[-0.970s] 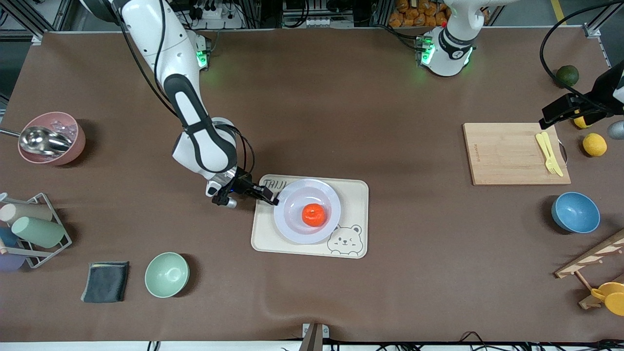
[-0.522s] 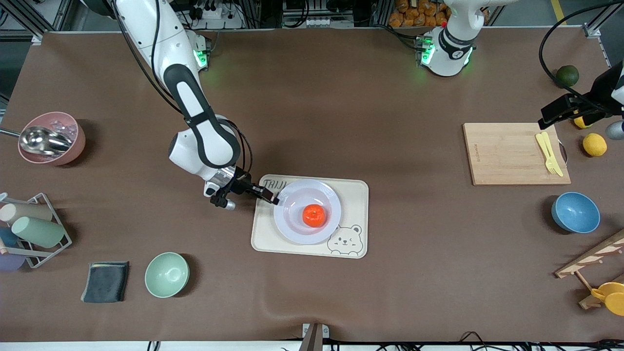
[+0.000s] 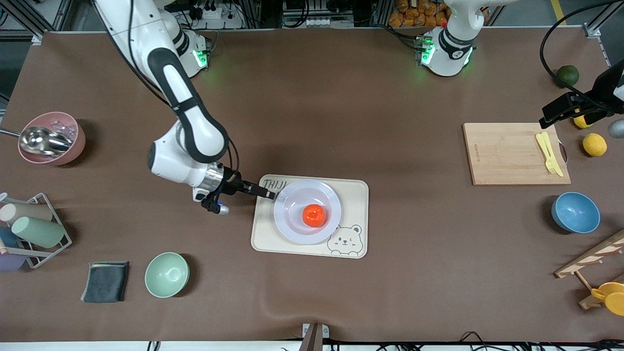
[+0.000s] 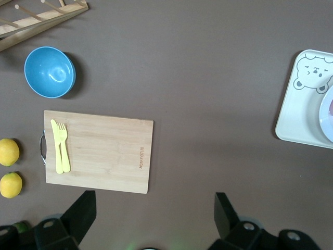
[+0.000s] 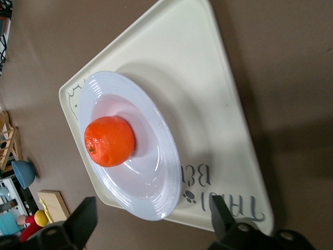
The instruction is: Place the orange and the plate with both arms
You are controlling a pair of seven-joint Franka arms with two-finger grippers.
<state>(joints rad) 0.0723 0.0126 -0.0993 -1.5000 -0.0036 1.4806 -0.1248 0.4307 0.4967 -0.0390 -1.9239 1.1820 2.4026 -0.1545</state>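
Observation:
The orange (image 3: 313, 215) lies in the middle of the white plate (image 3: 291, 227), which rests on the cream bear-printed tray (image 3: 355, 197). My right gripper (image 3: 266, 193) is raised above the plate's rim on the side toward the right arm's end, open. In the right wrist view the orange (image 5: 109, 141) sits on the plate (image 5: 161, 156), and the rim lies beyond the spread fingers of the gripper (image 5: 152, 223) without touching them. My left gripper (image 3: 550, 119) waits open and empty over the table beside the cutting board, as the left wrist view (image 4: 153, 211) shows.
A wooden cutting board (image 3: 507, 153) with yellow cutlery (image 3: 548, 152), two lemons (image 3: 594, 144), a dark green fruit (image 3: 567, 75) and a blue bowl (image 3: 575, 212) lie at the left arm's end. A pale green bowl (image 3: 166, 274), grey cloth (image 3: 106, 282), cup rack (image 3: 34, 229) and pink bowl (image 3: 51, 138) lie at the right arm's end.
The right arm's wrist has swung away from the tray toward its own end of the table, while its fingertips have risen above the plate's rim. Plate, orange and left arm have not moved.

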